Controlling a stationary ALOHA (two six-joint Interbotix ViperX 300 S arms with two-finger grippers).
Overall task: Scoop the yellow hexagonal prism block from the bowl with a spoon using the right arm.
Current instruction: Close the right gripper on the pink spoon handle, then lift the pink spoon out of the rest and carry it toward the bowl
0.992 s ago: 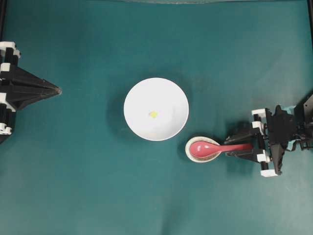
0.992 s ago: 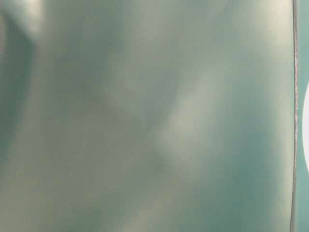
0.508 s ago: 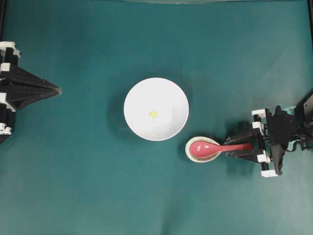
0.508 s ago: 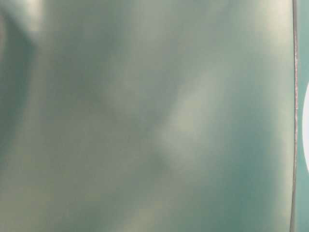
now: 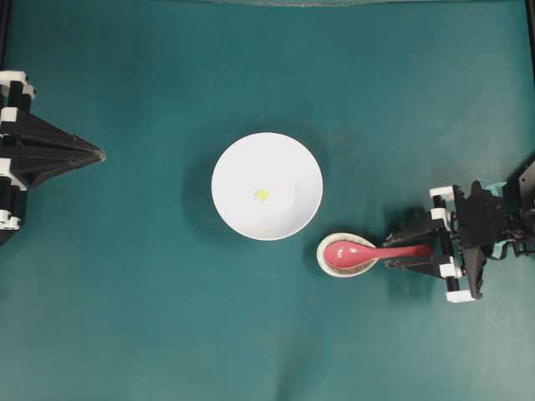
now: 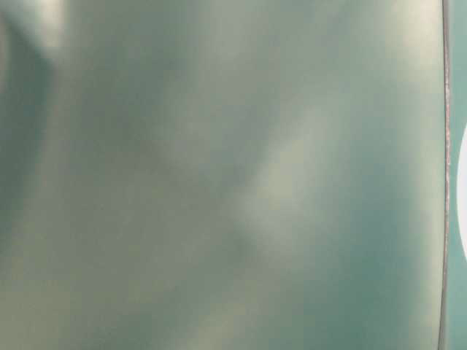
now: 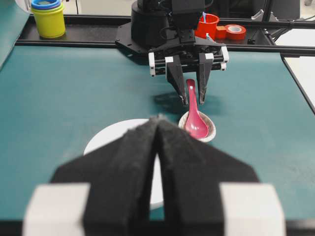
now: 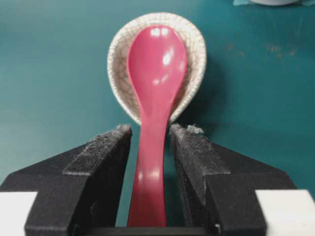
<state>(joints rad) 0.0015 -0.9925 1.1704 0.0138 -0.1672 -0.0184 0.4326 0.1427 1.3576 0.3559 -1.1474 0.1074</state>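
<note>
Covering the table (image 5: 150, 317), teal cloth; clutter behind.

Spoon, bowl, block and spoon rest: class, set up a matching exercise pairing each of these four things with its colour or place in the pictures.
Things:
1. spoon
2. bowl
3. yellow hexagonal prism block
4. spoon rest

Descriptions:
A. lying inside the white dish
B. speckled off-white, under the scoop
C. pink-red, handle between open jaws
D. round, white, largest dish

Pairs: 1-C, 2-D, 3-A, 4-B
</note>
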